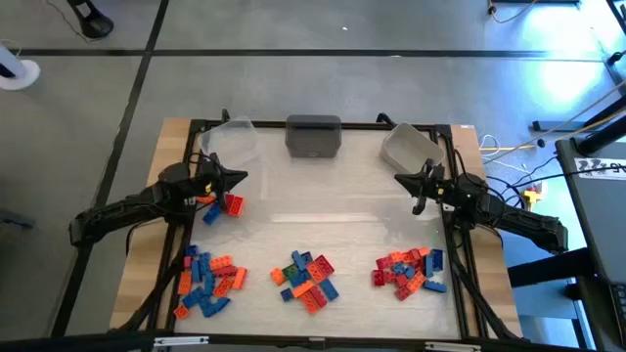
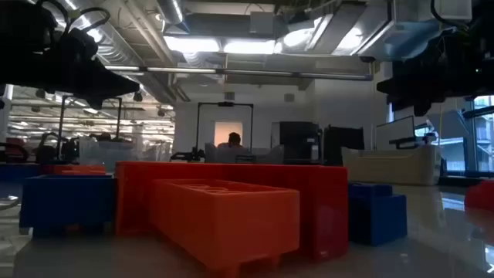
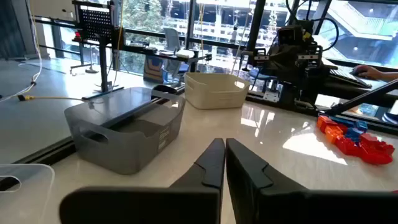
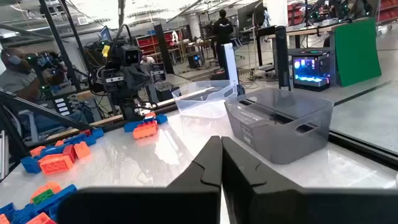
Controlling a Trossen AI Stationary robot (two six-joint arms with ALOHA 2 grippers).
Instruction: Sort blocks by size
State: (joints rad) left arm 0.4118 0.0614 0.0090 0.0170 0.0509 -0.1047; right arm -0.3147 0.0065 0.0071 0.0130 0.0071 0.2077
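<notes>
Just below the left gripper (image 1: 238, 177) in the frame's left half sits a small block cluster (image 1: 223, 204); fingers pinched together, empty. Right gripper (image 1: 401, 180) likewise, farther off.

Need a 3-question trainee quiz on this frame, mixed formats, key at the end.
1. True or false: the left gripper holds a brick.
2. How many bins stand along the table's far edge? A) one B) two C) three
3. Fill in: the bin between the clear bin and the white bin is ____ in colour.

Key:
1. False. The left gripper and the right gripper are both shut and empty above the table; a few blocks lie near the left one.
2. C. Clear, grey, white.
3. Grey.
</notes>
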